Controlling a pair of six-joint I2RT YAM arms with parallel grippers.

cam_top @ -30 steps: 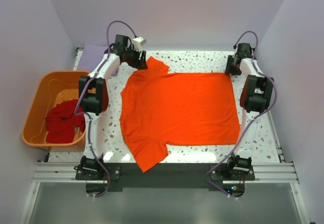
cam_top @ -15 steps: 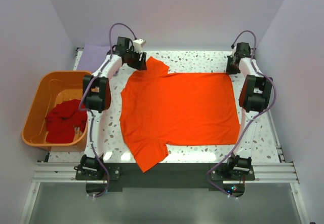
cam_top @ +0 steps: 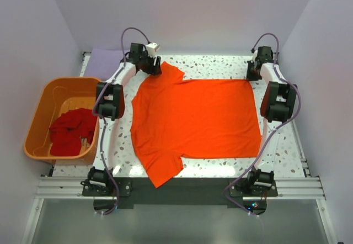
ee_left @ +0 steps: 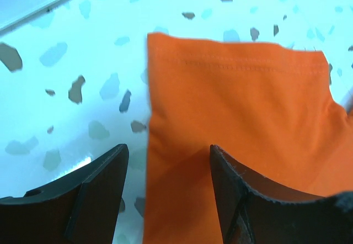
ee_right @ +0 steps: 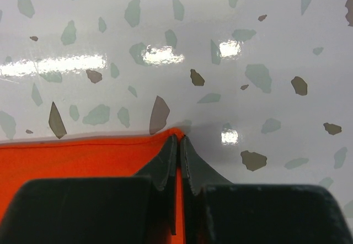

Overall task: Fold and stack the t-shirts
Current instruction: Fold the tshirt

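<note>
The bright orange t-shirt (cam_top: 196,120) lies spread flat on the speckled table (cam_top: 220,64), collar end to the left. My left gripper (cam_top: 156,67) is open at the shirt's far left sleeve (ee_left: 242,117), one finger over bare table, the other over the cloth. My right gripper (cam_top: 251,77) is shut on the shirt's far right hem corner (ee_right: 83,155), pinching the edge between its fingertips (ee_right: 170,150). The darker red t-shirt (cam_top: 70,131) lies crumpled in the orange tub (cam_top: 41,109). The pale lavender t-shirt (cam_top: 105,62) lies folded at the far left corner.
The orange plastic tub stands on the table's left edge. Lilac walls close in the back and both sides. A metal rail (cam_top: 176,187) with both arm bases runs along the near edge.
My left gripper has shifted slightly right, closer over the far sleeve. The right arm and the shirt have hardly moved.
</note>
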